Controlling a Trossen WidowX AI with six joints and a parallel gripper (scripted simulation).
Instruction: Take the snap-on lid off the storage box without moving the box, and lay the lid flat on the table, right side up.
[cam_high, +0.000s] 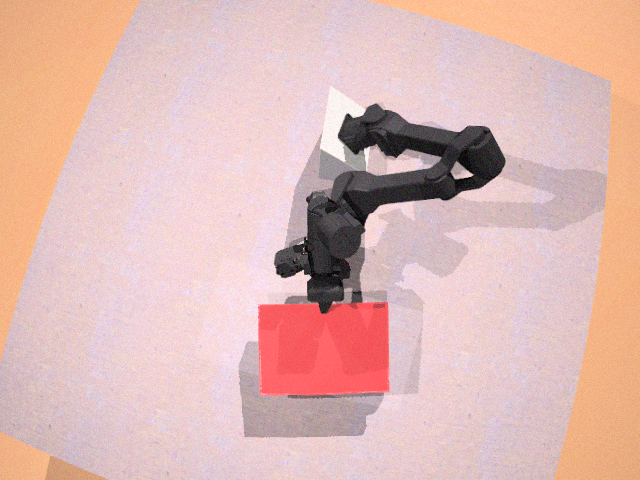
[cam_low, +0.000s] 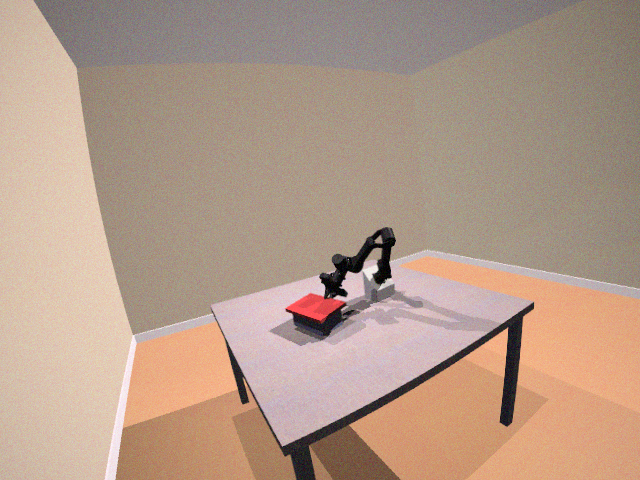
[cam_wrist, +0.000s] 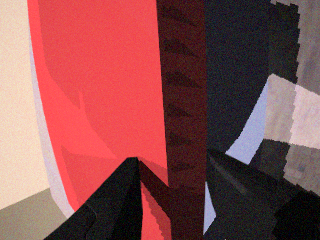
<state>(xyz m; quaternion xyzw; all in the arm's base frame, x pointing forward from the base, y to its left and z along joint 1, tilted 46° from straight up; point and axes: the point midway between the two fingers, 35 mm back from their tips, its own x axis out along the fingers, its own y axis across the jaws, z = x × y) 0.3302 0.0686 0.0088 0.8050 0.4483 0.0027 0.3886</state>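
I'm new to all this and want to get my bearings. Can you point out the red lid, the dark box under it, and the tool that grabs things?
red lid (cam_high: 323, 348), top view, middle of its upper face
dark box (cam_low: 316, 326), exterior view, its side wall below the lid
tool (cam_high: 324, 305), top view, its tips shut on the lid's edge

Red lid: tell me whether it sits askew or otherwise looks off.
The red lid is level, not tilted: in the exterior view its edge by the end effector rides no higher than the far edge, over the dark storage box. The end effector is clamped on that edge. No damage shows.
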